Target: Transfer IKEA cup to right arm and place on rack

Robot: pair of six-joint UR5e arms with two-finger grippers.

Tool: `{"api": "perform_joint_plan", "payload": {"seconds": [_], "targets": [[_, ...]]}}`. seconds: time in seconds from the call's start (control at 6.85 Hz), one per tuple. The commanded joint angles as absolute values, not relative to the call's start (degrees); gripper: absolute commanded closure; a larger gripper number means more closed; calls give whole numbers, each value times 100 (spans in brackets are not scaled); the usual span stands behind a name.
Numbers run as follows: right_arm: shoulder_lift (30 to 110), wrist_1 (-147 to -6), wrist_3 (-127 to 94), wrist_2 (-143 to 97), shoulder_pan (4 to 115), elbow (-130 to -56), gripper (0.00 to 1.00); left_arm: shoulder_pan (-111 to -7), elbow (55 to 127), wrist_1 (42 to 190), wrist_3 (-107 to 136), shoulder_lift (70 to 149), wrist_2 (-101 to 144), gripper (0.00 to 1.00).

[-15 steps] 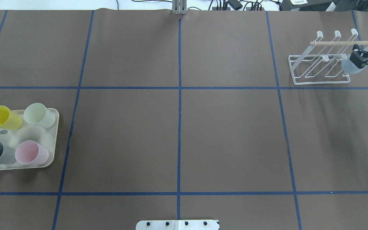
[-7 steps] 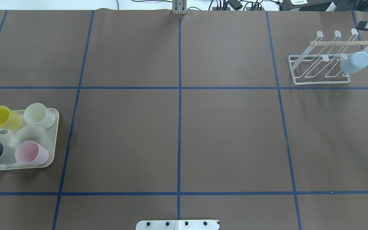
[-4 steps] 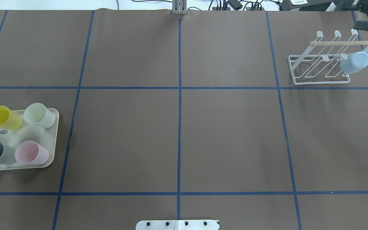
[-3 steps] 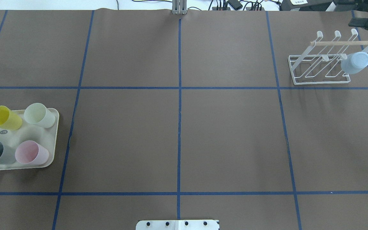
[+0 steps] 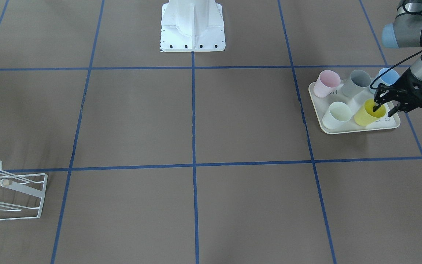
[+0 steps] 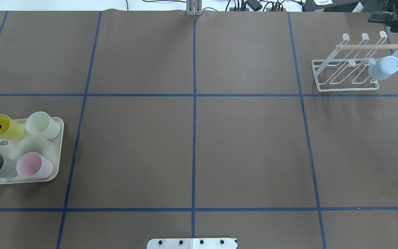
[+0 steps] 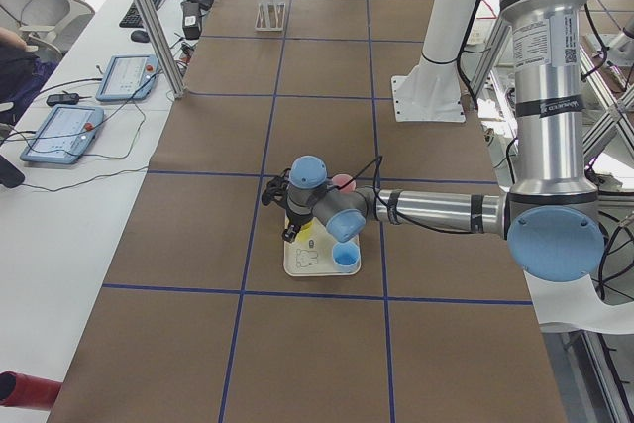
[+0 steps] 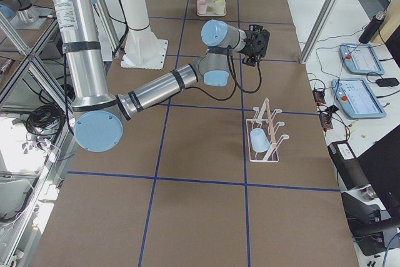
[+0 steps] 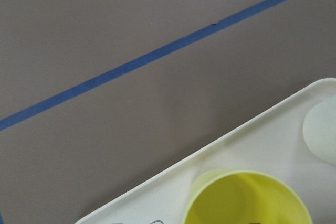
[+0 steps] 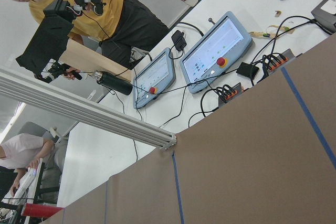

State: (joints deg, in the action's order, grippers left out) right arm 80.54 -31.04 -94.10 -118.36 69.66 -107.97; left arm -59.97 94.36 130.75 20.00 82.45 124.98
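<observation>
— What's the surface?

— A tabletop (image 6: 247,145) covered in matte brown paper, squared off with blue tape (image 6: 193,138).

— And the cup?

— The yellow cup (image 5: 365,115) is smooth, tapered plastic. It stands upright, mouth up and long axis vertical, along the far edge of a cream tray (image 5: 346,130) with rounded corners. An off-white cup (image 5: 337,114) is just beside it. The tray sits on the tabletop's left side.

— Is it held?

— No. The left gripper (image 5: 384,110) points down with its jaws spread, one finger inside the mouth and the other outside the wall. The left arm (image 7: 436,210) reaches out level over the table, its wrist bent downward.

— The rack?

— The rack (image 6: 351,63) is white wire with a thin wooden rod (image 6: 371,46), and it stands near the tabletop's far right corner. A pale blue cup (image 6: 382,68) hangs tilted at its right end, base up and outward, mouth down.

— The right gripper?

— The right gripper (image 8: 256,45) hangs raised above the tabletop, well apart from the rack. I cannot tell how far it is open.
</observation>
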Motion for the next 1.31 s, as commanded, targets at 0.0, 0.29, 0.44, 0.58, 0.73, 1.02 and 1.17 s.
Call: {"api": "perform_joint_plan", "payload": {"seconds": [0.0,0.29,0.44,0.58,0.73,1.02,1.17], "targets": [[7989,-3111,-9431,-11839,6943,-10793,0,-5915,9422,12982,2004,8262,12498,100],[7963,-3120,-9431,-11839,6917,-10810,0,-6124,9753,12685,2021,8253,12507,100],[7893,-3146,-9431,-11830,6873,-10811,0,-6683,10060,11813,1978,8340,12481,100],[7727,-3233,-9492,-11830,6856,-10793,0,-6897,10403,11360,1934,8497,12237,100],[7499,-3426,-9553,-11830,6734,-10784,0,-7317,10467,11121,2029,8995,12034,100],[7068,-3595,-9694,-11603,6286,-10706,0,-7550,10503,11109,3452,9664,11875,100],[6953,-3577,-9755,-11201,5954,-10670,0,-7532,10573,11153,4533,9990,11691,100]]}}
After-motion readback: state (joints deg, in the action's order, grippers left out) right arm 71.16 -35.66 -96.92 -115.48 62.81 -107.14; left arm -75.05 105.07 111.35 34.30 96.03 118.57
